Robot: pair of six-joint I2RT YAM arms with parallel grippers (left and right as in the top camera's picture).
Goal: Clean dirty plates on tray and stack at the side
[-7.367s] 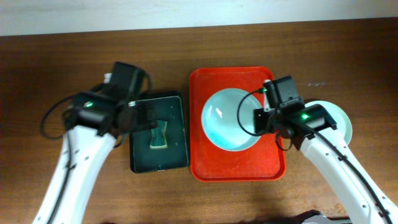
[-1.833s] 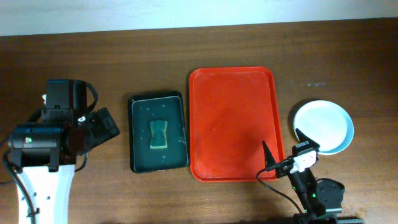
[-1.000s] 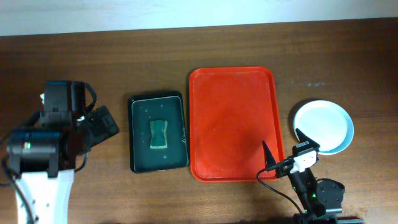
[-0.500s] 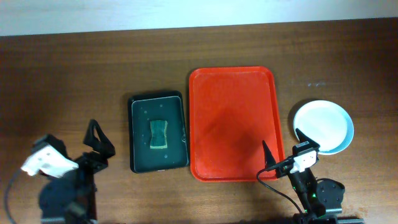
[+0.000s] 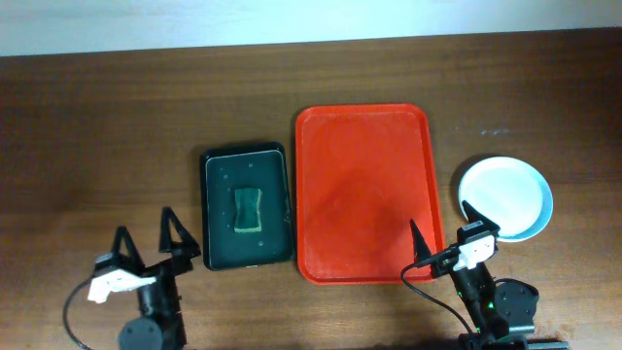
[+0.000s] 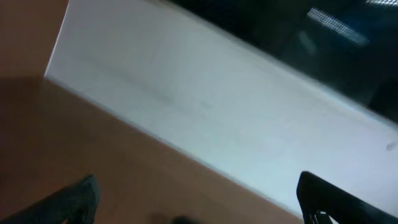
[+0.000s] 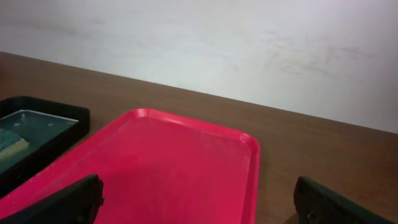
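The red tray lies in the middle of the table with nothing on it; the right wrist view shows it bare too. To its right on the wood rests a white plate; whether there are others under it I cannot tell. My right gripper is open at the tray's front right corner and holds nothing, and it is just as wide in its wrist view. At the front left edge, left of the black tray, my left gripper is open and empty; its wrist view shows only wood, wall and a dark area with lights above it.
Left of the red tray lies a black tray holding a green sponge; its corner appears in the right wrist view. A white wall runs along the table's far edge.
My left arm has drawn back from the left side to the front left edge, gripper open throughout. The right arm is still. Since the earliest frame the plate has left the tray.
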